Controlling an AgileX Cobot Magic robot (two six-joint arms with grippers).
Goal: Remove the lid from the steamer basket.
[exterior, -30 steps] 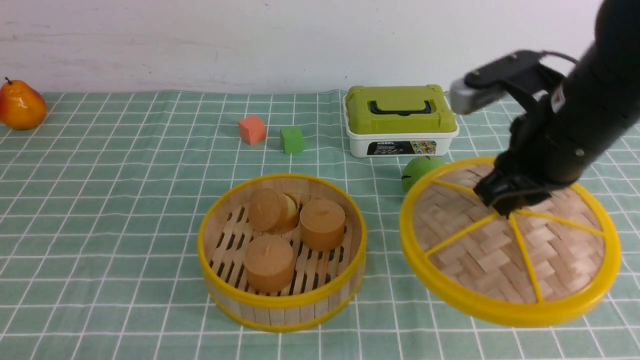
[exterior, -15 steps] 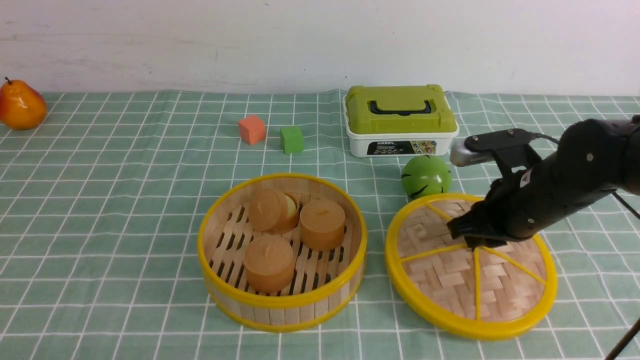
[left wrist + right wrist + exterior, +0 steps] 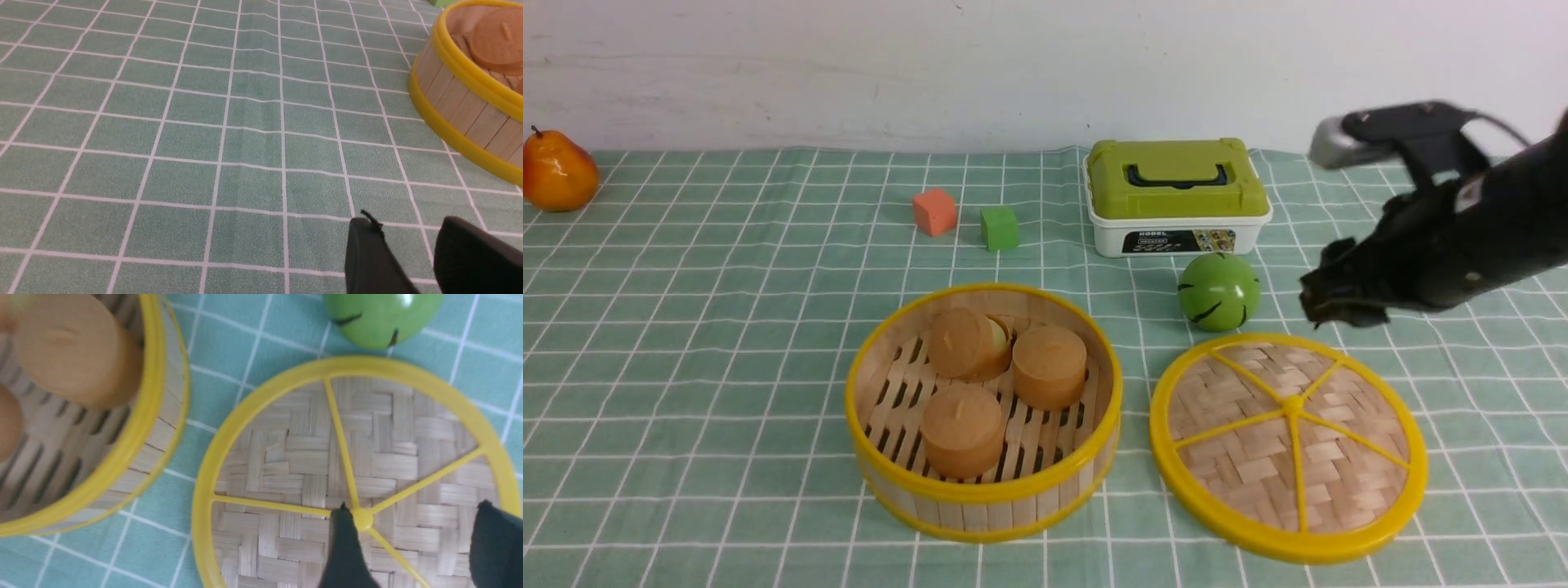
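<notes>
On a green checked tablecloth (image 3: pixel 711 327), seen from the robot's own side, the steamer basket (image 3: pixel 984 494) stands open near the middle; its yellow top rim is bare and three round brown cakes (image 3: pixel 964 429) sit on its slatted floor, one of them tipped on edge against another.

The lid (image 3: pixel 1289 445) lies flat on the cloth just to the right of the basket, near it but not touching; its spokes and centre knob face up. This looks like a deliberate resting place: on the right arm's side, clear of the basket so the cakes are uncovered, and flat so it cannot roll; the knob stays reachable from above.

The right gripper (image 3: pixel 1327 306) hangs above the lid's far edge, clear of it; in the right wrist view its two dark fingers stand wide apart with only the lid's weave and knob showing below them, so it holds nothing. The left gripper (image 3: pixel 412 261) rests low over bare cloth to the left of the basket; its fingers are a little apart, cloth shows between them, and it grips nothing; it seems simply parked out of the way.

A green ball (image 3: pixel 1218 291) sits just beyond the lid's far rim; further back stand a white box with a green lid (image 3: pixel 1178 196), an orange cube (image 3: pixel 934 211), a green cube (image 3: pixel 1000 228) and, far left, a pear (image 3: pixel 557 171).

Judging from this layout, the lid is off and the task looks complete.
</notes>
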